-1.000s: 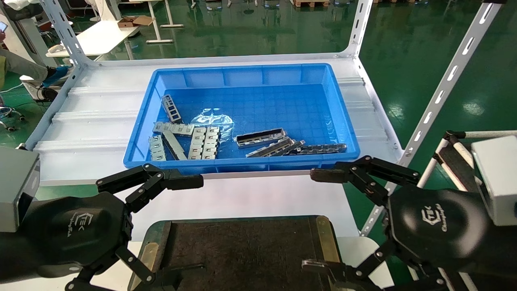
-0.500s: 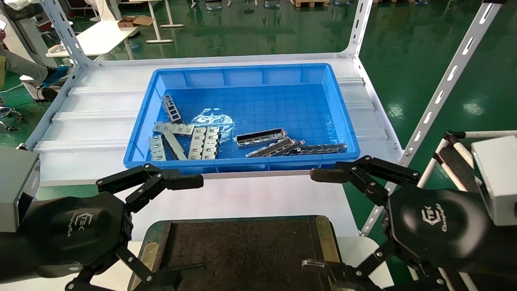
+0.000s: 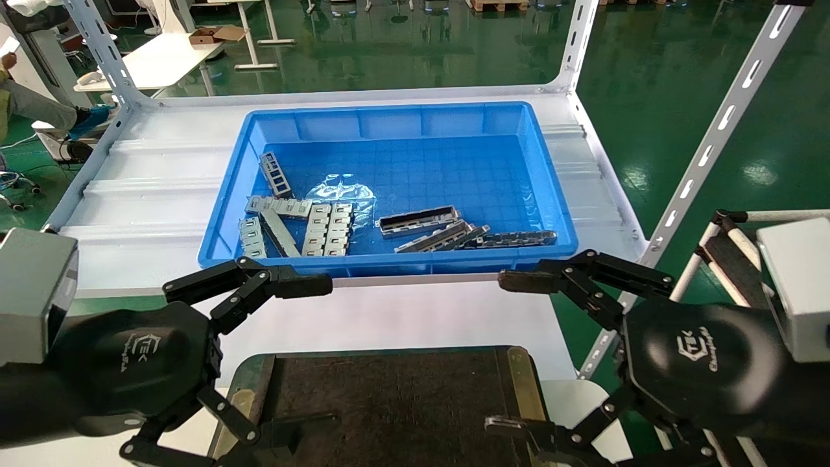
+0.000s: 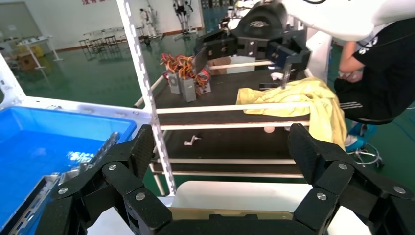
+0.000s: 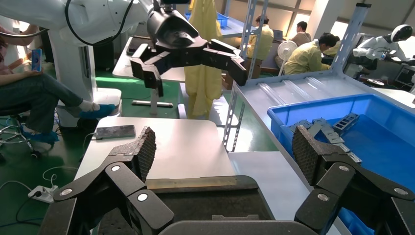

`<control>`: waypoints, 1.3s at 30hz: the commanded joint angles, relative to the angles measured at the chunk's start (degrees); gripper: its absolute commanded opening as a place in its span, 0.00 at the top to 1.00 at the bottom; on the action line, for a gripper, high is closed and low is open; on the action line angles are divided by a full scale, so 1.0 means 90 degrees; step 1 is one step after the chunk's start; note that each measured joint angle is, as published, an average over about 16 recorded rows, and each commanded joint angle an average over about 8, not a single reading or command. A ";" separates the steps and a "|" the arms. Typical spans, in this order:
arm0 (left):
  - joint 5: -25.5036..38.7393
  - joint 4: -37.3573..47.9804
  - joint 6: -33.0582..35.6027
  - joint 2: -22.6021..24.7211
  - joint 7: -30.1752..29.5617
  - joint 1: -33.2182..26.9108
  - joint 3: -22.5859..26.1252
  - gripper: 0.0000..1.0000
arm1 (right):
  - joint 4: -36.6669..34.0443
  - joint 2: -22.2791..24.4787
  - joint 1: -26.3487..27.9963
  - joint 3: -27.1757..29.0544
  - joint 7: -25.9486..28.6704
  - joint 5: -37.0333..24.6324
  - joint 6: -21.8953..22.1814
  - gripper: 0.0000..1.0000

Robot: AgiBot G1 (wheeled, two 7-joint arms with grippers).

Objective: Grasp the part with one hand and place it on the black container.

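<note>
— While you look down from the head camera, what lies ahead?

— You see a big blue plastic bin on a pale shelf table. Inside it, near the front wall and right of centre, lies the long silver-grey metal channel strip, dark inside, flat on the bin floor. Just in front of it lie slimmer dark ladder-like bars; flat pale-grey stamped plates lie to its left.

— And your hands?

— Your black left hand with jointed linkage fingers hangs at the lower left, fingers spread apart and holding nothing. Your black right hand hangs at the lower right, also spread wide and holding nothing. Between them sits the wide flat black tray with brass-coloured side strips, nearer you than the bin.

— What does the left wrist camera show you?

— The left hand's fingers stand wide apart. The blue bin's corner is to one side, and the right hand appears farther off.

— And the right wrist camera?

— The right hand's fingers are wide apart over the black tray's edge. The bin holds grey plates; the left hand hangs beyond.
</note>
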 commanded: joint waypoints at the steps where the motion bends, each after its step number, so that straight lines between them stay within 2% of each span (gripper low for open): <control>1: 0.0032 0.0003 -0.0052 0.0029 0.0004 -0.0010 0.0009 0.00 | 0.0000 0.0000 0.0000 0.0000 0.0000 0.0000 0.0000 0.00; 11: 0.0960 0.0202 -0.1005 0.0578 0.0030 -0.0387 0.0303 0.00 | -0.0001 0.0001 0.0001 -0.0002 -0.0001 0.0001 0.0000 0.00; 18: 0.1730 0.0917 -0.1634 0.1229 0.0128 -0.0947 0.0618 0.00 | -0.0001 0.0001 0.0001 -0.0003 -0.0002 0.0002 0.0001 0.00; 25: 0.2285 0.2188 -0.1978 0.2018 0.0423 -0.1665 0.0905 0.00 | -0.0001 0.0001 0.0002 -0.0005 -0.0002 0.0003 0.0001 0.00; 39: 0.3153 0.5327 -0.2582 0.3536 0.1512 -0.3059 0.1362 0.00 | -0.0001 0.0002 0.0002 -0.0007 -0.0003 0.0004 0.0002 0.00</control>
